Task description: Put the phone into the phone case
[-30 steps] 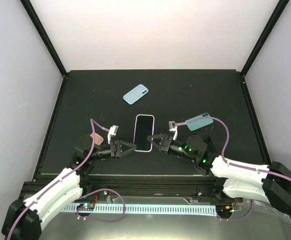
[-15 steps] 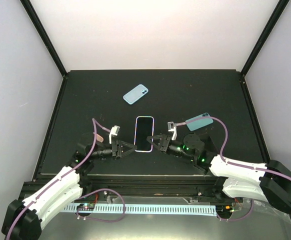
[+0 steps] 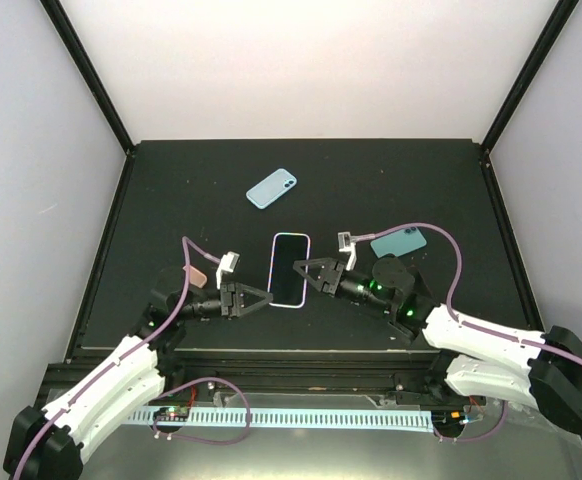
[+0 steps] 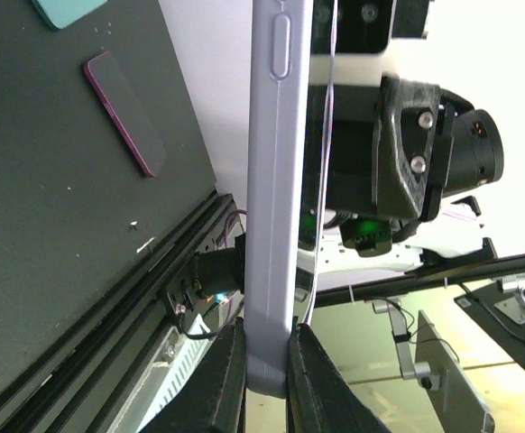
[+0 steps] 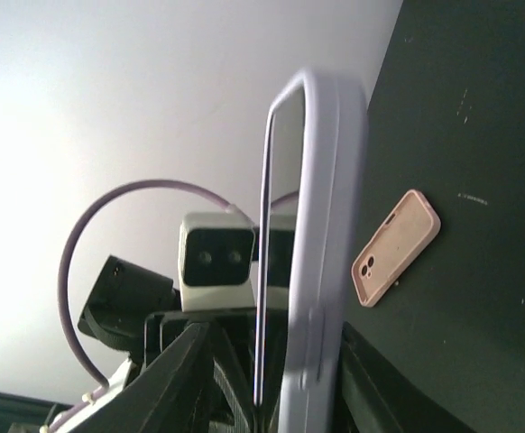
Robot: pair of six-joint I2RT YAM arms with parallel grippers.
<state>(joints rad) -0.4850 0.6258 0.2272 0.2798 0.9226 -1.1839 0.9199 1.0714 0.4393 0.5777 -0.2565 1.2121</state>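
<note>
A phone [image 3: 289, 268] with a dark screen, framed by a lavender phone case, is held above the table between the two arms. My left gripper [image 3: 259, 297] is shut on the case's near left edge. In the left wrist view the lavender side wall [image 4: 271, 180] is pinched between my fingers [image 4: 222, 379]. My right gripper [image 3: 309, 270] is at the phone's right edge, jaws spread. In the right wrist view the case [image 5: 321, 234] stands between wide-apart fingers [image 5: 177, 379], with a gap on the left side.
A light blue case [image 3: 271, 188] lies at the back middle, a teal one [image 3: 399, 241] to the right, and a pink one [image 3: 193, 274] by my left arm, also seen in the right wrist view [image 5: 396, 245]. A dark maroon case [image 4: 123, 113] lies on the table.
My right gripper has moved up along the phone's right edge, away from the near corner. The left gripper still holds the case; the phone has shifted only slightly.
</note>
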